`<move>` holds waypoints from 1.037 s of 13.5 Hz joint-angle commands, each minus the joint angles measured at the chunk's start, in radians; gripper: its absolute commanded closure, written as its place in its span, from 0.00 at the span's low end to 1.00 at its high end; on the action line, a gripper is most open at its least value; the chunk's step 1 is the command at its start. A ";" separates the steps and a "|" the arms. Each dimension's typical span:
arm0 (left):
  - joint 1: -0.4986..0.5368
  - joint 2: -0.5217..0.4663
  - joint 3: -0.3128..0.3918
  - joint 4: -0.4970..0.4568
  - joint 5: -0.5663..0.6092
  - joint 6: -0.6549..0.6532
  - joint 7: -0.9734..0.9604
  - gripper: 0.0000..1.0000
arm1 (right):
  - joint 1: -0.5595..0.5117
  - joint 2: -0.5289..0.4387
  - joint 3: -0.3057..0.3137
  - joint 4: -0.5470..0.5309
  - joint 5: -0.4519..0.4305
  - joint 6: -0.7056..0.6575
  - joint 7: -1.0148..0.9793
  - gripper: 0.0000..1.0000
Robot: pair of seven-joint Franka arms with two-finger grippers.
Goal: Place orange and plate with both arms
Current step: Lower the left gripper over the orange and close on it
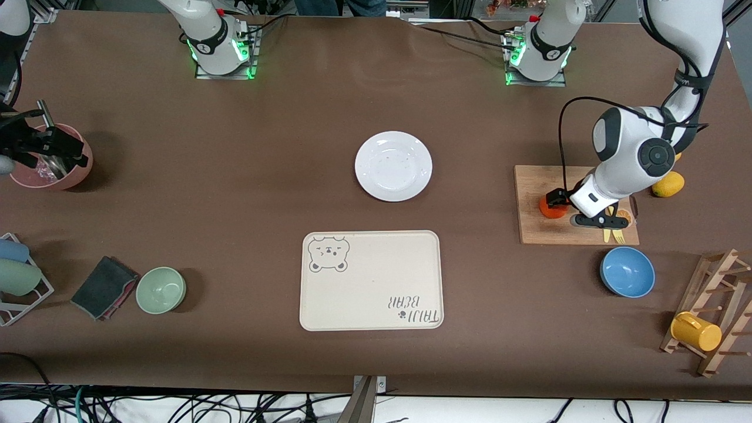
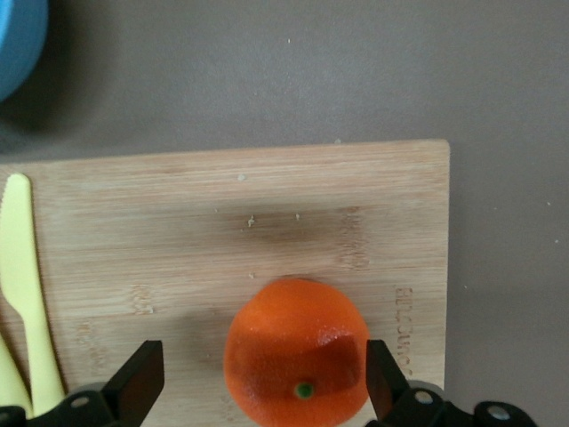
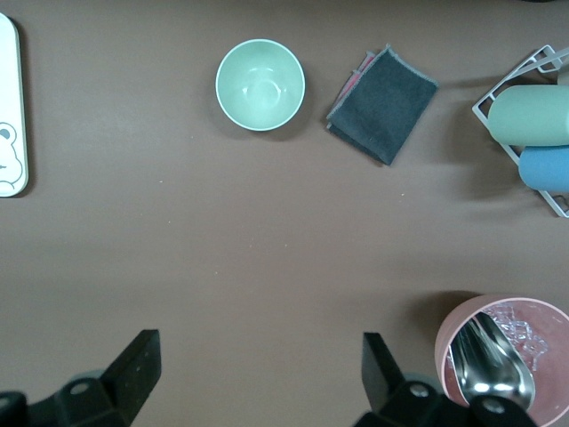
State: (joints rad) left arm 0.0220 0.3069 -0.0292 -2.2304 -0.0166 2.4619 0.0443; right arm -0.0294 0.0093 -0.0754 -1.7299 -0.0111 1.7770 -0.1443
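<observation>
Jaws of your left gripper [image 2: 258, 391] stand spread around the orange [image 2: 295, 351] on the cutting board [image 1: 531, 229], at three o'clock from the plate [image 1: 393, 165] at mid-bench, while your right gripper [image 3: 258, 387] waits, spread, beside the pink bowl [image 1: 79, 170].

- Plate [image 1: 393, 165] sits mid-surface [image 1: 264, 194], with the tray [image 1: 371, 280] nearer the front camera.
- Cutting board [image 1: 574, 214] lies toward the left arm's end; orange [image 1: 551, 207] rests on it.
- Left gripper [image 1: 555, 200] is low over the board, fingers [image 2: 140, 381] spread either side of the orange.
- Bowl [image 1: 627, 271] sits just nearer the camera than the board.
- Right gripper [image 1: 32, 144] hangs over the pink bowl [image 1: 56, 166] at the right arm's end, fingers [image 3: 138, 367] apart.
</observation>
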 commanded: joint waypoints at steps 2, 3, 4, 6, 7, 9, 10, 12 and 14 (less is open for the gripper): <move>-0.017 0.058 -0.023 -0.002 0.001 0.066 -0.105 0.00 | 0.002 -0.008 0.000 -0.005 -0.012 -0.005 -0.014 0.00; -0.017 0.060 -0.023 -0.002 0.001 0.066 -0.109 0.00 | 0.002 -0.008 0.000 -0.004 -0.012 -0.005 -0.014 0.00; -0.019 0.064 -0.023 -0.002 0.003 0.066 -0.107 0.00 | 0.002 -0.008 -0.001 -0.004 -0.012 -0.005 -0.014 0.00; -0.017 0.067 -0.023 -0.002 0.003 0.063 -0.104 0.04 | 0.002 -0.008 -0.001 -0.004 -0.012 -0.005 -0.014 0.00; -0.017 0.067 -0.023 -0.003 0.003 0.060 -0.100 0.11 | 0.002 -0.009 0.000 -0.005 -0.012 -0.005 -0.014 0.00; -0.017 0.067 -0.021 -0.003 0.004 0.057 -0.098 0.36 | 0.002 -0.008 0.000 -0.005 -0.012 -0.005 -0.014 0.00; -0.017 0.067 -0.021 -0.002 0.004 0.048 -0.098 0.49 | 0.002 -0.008 0.000 -0.004 -0.012 -0.005 -0.014 0.00; -0.013 0.049 -0.023 0.012 0.003 0.008 -0.104 0.76 | 0.002 -0.008 0.000 -0.004 -0.012 -0.005 -0.014 0.00; -0.017 0.014 -0.024 0.067 0.003 -0.099 -0.115 0.84 | 0.002 -0.008 0.000 -0.004 -0.012 -0.005 -0.014 0.00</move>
State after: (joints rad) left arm 0.0102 0.3675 -0.0544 -2.2092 -0.0166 2.4699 -0.0536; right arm -0.0294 0.0095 -0.0754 -1.7300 -0.0112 1.7766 -0.1443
